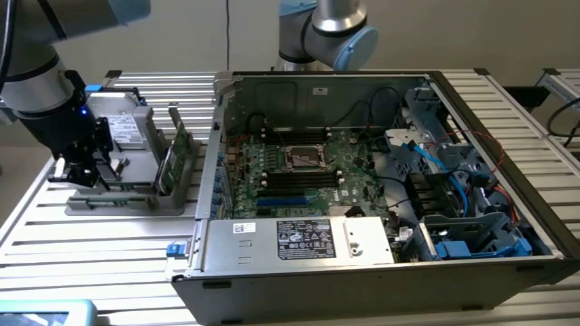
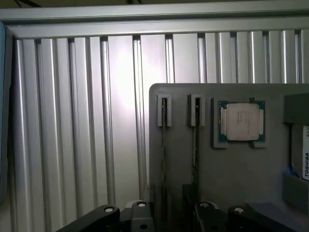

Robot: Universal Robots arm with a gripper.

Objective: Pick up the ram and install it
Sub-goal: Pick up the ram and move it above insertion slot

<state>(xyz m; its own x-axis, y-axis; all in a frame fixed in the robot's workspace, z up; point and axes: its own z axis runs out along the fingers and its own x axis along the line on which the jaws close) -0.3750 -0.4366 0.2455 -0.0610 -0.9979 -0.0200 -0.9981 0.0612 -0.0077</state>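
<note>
Wrist vertical, gripper (image 1: 89,178) pointing down over gray tray (image 2: 241,174) — jaws part open, empty, ram (image 2: 164,159) on edge beneath.

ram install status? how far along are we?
Done: nothing visibly finished. In hand: open gripper hangs over the grey holder, close to the ram, which sits upright in its slot, not gripped. Left: pick-up and install; the computer case stands apart on the exterior view's right.
</note>
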